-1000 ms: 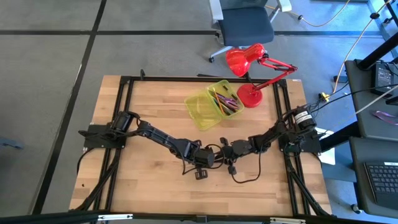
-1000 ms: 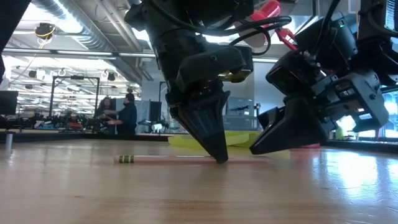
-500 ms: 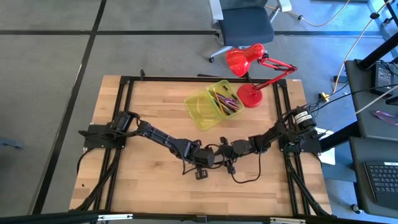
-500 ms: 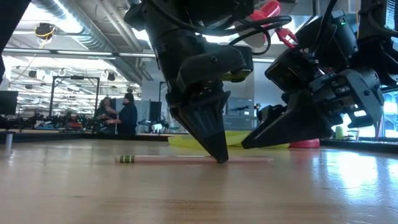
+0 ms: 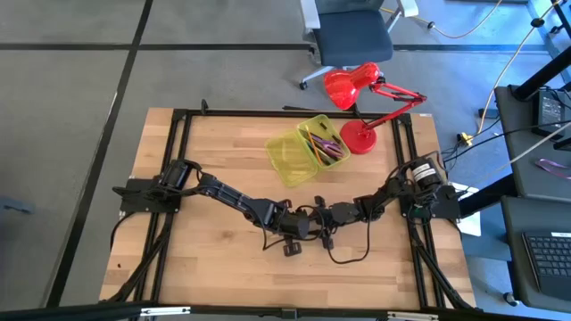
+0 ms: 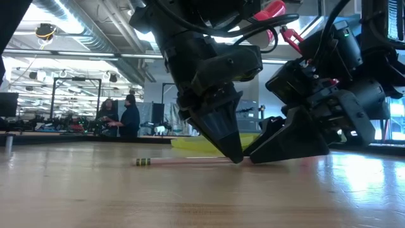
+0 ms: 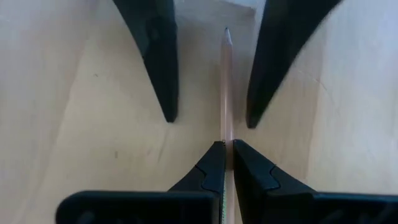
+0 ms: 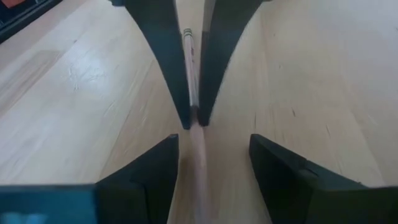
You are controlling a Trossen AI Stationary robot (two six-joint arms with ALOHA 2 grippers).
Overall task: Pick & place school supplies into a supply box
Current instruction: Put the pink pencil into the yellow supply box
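Note:
A pale pink pencil lies flat on the wooden table near its middle, with its green-banded eraser end toward the table's left. My left gripper is shut on it. My right gripper stands open and low over the table. Its two fingers are on either side of the pencil's sharpened end and touch nothing. The yellow-green supply box lies open at the far side, with pens and scissors in its right half. My left gripper pinches the pencil's shaft between its two fingertips, nearer the sharpened end than the eraser. The fingers slant steeply down from the table's left, in line with the pencil. The pencil lies level on the table.
A red desk lamp stands just right of the box at the far edge. The black frame rails run along the table's sides. Bare wood lies toward the near edge. People stand far off in the room behind.
My right gripper has sunk toward the table and come closer to my left gripper, over the pencil's sharpened end. My left gripper's fingertips have shifted a little toward the table's right, and the pencil has slid that way along the table with them.

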